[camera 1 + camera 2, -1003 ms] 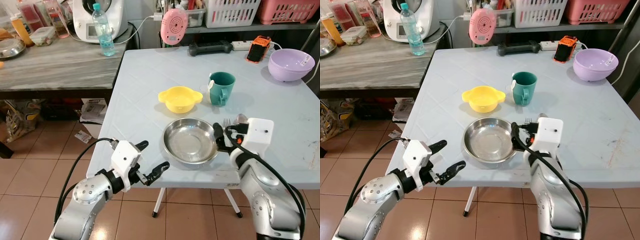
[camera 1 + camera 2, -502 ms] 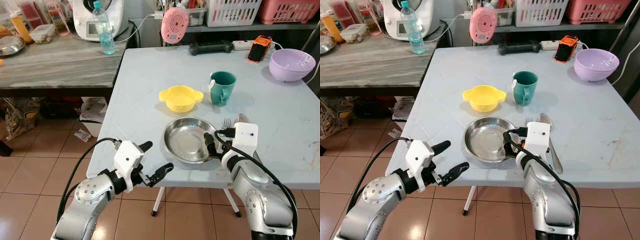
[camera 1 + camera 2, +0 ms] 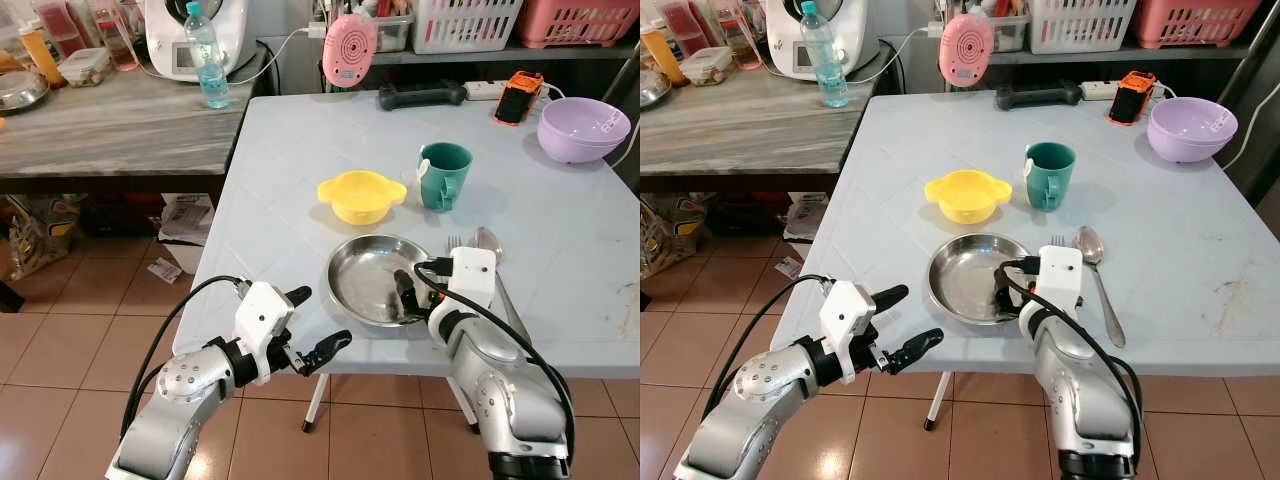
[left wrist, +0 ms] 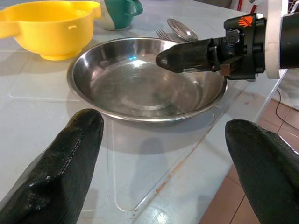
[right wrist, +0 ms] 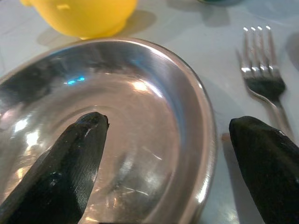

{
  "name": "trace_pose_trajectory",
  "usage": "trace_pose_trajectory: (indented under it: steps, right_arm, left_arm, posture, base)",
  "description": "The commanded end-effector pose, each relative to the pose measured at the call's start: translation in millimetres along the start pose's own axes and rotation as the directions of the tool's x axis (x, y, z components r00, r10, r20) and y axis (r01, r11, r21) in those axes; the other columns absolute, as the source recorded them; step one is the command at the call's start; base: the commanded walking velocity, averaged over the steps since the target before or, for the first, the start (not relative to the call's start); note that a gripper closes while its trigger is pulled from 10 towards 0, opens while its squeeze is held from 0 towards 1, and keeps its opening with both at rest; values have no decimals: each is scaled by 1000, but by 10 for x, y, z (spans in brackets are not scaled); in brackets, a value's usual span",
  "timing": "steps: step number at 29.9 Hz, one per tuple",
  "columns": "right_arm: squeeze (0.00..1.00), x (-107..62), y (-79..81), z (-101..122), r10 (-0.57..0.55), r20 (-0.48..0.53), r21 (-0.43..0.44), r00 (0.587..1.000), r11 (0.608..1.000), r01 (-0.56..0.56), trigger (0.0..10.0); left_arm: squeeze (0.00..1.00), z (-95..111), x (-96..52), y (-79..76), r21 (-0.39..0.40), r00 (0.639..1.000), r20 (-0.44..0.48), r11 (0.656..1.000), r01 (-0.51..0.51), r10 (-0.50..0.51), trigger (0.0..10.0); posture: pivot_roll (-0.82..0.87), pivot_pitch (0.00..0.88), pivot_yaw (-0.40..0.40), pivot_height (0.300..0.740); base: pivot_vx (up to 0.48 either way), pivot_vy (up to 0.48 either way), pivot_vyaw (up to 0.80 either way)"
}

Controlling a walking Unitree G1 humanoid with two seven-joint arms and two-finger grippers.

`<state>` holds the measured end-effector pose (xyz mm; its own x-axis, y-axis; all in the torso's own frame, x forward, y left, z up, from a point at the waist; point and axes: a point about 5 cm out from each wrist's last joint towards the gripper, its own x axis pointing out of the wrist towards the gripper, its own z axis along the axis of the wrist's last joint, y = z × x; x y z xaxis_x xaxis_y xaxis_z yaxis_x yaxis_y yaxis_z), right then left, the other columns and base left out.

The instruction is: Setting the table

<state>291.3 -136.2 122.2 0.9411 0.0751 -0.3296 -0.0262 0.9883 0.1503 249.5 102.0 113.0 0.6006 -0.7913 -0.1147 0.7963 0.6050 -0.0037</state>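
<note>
A round steel plate (image 3: 370, 275) lies near the front edge of the pale blue table (image 3: 290, 160). My right gripper (image 5: 169, 122) is open and straddles the plate's right rim, with one finger (image 3: 405, 293) over the inside and the other outside by the fork (image 5: 261, 74). The fork and a spoon (image 3: 1095, 268) lie just right of the plate. A yellow bowl (image 3: 361, 196) and a green mug (image 3: 442, 176) stand behind it. My left gripper (image 3: 320, 317) is open, off the table's front edge to the left of the plate, holding nothing.
A purple bowl (image 3: 583, 128) stands at the table's far right. An orange device (image 3: 517, 97), a black handle (image 3: 420, 96) and a pink fan (image 3: 348, 50) sit along the back. A wooden counter (image 3: 110, 125) with a water bottle (image 3: 207, 60) stands at the left.
My right gripper has moved left from beside the fork and spoon onto the plate's right rim, uncovering the cutlery. The left gripper has crept slightly to the right.
</note>
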Motion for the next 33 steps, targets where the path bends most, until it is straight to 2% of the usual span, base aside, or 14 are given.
trace_pose_trajectory:
  steps: [1, 2, 3, 4, 5, 6, 8, 10, 11, 12, 15, 19, 21, 33]
  right_arm:
    - [0, 23, 65, 20, 18, 9, -13, 1000, 1000, -18, 10000]
    - [0, 27, 72, 29, 20, 13, -17, 1000, 1000, -19, 10000]
    - [0, 31, 79, 34, 22, 14, -13, 1000, 1000, -22, 9451]
    - [0, 37, 83, 34, 21, 12, -14, 1000, 1000, -21, 7686]
    - [0, 42, 85, 29, 20, 7, -14, 1000, 1000, -19, 6824]
    - [0, 47, 87, 19, 18, 2, -5, 1000, 1000, -18, 4667]
    - [0, 57, 88, 6, 16, -5, -1, 1000, 1000, -16, 4157]
    - [0, 62, 87, 0, 13, -7, 0, 1000, 1000, -13, 1843]
    - [0, 67, 84, -6, 9, -12, 2, 1000, 1000, -8, 1137]
    - [0, 69, 81, -9, 7, -15, 2, 1000, 1000, -7, 1137]
    - [0, 76, 72, -21, 0, -25, 10, 1000, 1000, 0, 196]
    - [0, 81, 61, -22, -6, -22, 11, 1000, 1000, 7, 1059]
    - [0, 81, 51, -23, -10, -20, 12, 1000, 1000, 10, 0]
    - [0, 109, 15, -1, -16, -44, 65, 999, 998, 19, 157]
  left_arm:
    - [0, -2, 1, 1, 9, 1000, -14, 1000, 19, -19, 10000]
    - [0, -1, 0, 0, 9, 1000, -14, 1000, 20, -20, 10000]
    - [0, -3, -3, -6, 8, 1000, -16, 1000, 25, -25, 10000]
    - [0, -7, -7, -14, 7, 999, -19, 1000, 30, -30, 10000]
    - [0, -12, -11, -20, 6, 999, -22, 999, 34, -34, 10000]
    - [0, -18, -15, -27, 3, 999, -26, 999, 38, -38, 10000]
    - [0, -24, -18, -28, 0, 999, -28, 999, 39, -39, 10000]
    - [0, -24, -18, -23, 0, 999, -30, 999, 39, -39, 10000]
    - [0, -23, -18, -14, 3, 999, -33, 999, 39, -39, 10000]
    - [0, -22, -19, -10, 6, 999, -35, 999, 39, -39, 10000]
    - [0, -16, -21, 5, 12, 999, -36, 999, 37, -36, 10000]
    - [0, 22, -12, 47, 25, 1000, -22, 1000, 12, -11, 10000]
    - [0, 29, -7, 61, 22, 1000, -19, 1000, 2, -1, 10000]
    - [0, 24, 13, 34, 24, 1000, -29, 1000, 9, -9, 10000]
  posture:
    - [-76, 69, 48, 740]
    - [-74, 68, 47, 740]
    - [-73, 67, 47, 740]
    - [-71, 66, 47, 740]
    - [-70, 66, 47, 740]
    - [-70, 66, 47, 740]
    - [-67, 66, 45, 740]
    - [-68, 66, 45, 740]
    - [-67, 66, 45, 740]
    - [-67, 66, 45, 740]
    - [-66, 67, 48, 740]
    - [-64, 66, 51, 740]
    - [-67, 65, 53, 740]
    - [-67, 66, 52, 740]
  base:
    - [0, 0, 0]
    - [0, 0, 0]
    - [0, 0, 0]
    - [0, 0, 0]
    - [0, 0, 0]
    - [0, 0, 0]
    - [0, 0, 0]
    - [0, 0, 0]
    - [0, 0, 0]
    - [0, 0, 0]
    - [0, 0, 0]
    - [0, 0, 0]
    - [0, 0, 0]
    - [0, 0, 0]
